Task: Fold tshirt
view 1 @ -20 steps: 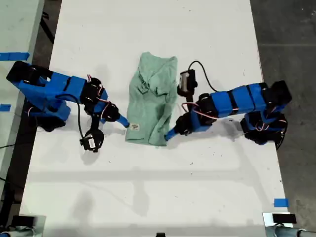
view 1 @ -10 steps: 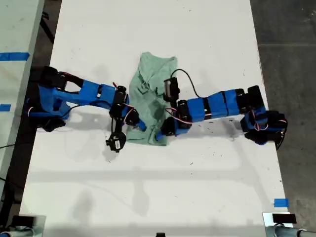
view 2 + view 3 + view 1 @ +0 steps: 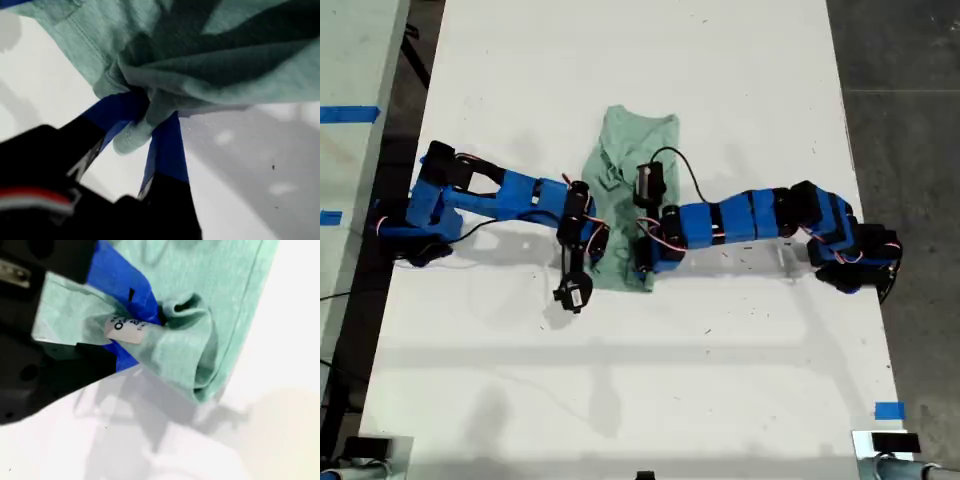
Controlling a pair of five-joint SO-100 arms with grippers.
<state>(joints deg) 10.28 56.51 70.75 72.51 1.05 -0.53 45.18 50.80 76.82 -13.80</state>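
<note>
pale green tshirt [image 3: 625, 200], bunched, apparently half-folded

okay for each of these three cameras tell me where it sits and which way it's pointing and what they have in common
Exterior view: overhead, facing straight down on the white table; both blue arms reach in from its left and right to the tshirt.
First wrist view: on my first gripper, looking along its blue jaws, shut on a bunched fold of tshirt.
Second wrist view: on my second gripper, looking along its jaw, shut on cloth by the white tag.
Shared: the tshirt and table appear in all three.
</note>
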